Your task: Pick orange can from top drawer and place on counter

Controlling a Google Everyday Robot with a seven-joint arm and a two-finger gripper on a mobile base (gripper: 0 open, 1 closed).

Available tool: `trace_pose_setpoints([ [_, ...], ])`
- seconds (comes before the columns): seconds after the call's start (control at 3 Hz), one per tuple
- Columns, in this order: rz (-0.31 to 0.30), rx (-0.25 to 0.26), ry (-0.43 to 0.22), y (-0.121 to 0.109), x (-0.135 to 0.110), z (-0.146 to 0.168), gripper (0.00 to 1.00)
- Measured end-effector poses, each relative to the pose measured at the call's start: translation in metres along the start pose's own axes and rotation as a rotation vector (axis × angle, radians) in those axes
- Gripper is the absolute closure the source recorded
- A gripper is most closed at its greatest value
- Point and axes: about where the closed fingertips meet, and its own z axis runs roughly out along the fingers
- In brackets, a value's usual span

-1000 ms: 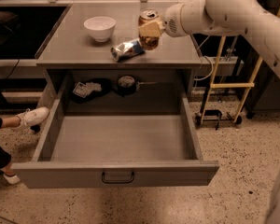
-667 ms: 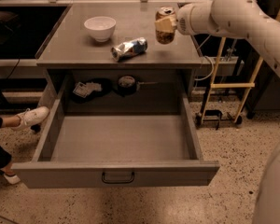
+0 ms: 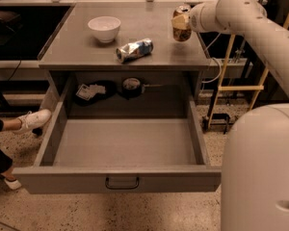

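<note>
The orange can (image 3: pixel 181 24) is upright at the right side of the counter (image 3: pixel 82 47), its silver top showing. My gripper (image 3: pixel 182 22) is shut on the can from the right, at the end of the white arm; whether the can's base touches the counter cannot be told. The top drawer (image 3: pixel 120 177) is pulled fully open below the counter, its front panel and dark handle (image 3: pixel 121 183) toward me. The drawer's floor is bare at the front.
A white bowl (image 3: pixel 104 28) and a crushed silver-and-blue can (image 3: pixel 134 49) lie on the counter left of the orange can. Dark objects (image 3: pixel 111 89) sit at the back under the counter. A person's shoe (image 3: pixel 31 120) is at the left. A yellow frame (image 3: pixel 241 88) stands at the right.
The gripper has carried the orange can to the right and a little back over the counter, away from the crushed can. The drawer, the bowl and the crushed can have not moved.
</note>
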Motion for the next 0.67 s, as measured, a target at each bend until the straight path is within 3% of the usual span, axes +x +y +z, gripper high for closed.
trace_pose_setpoints([
  [0.67, 0.036, -0.078, 0.149, -0.001, 0.033, 0.025, 1.0],
])
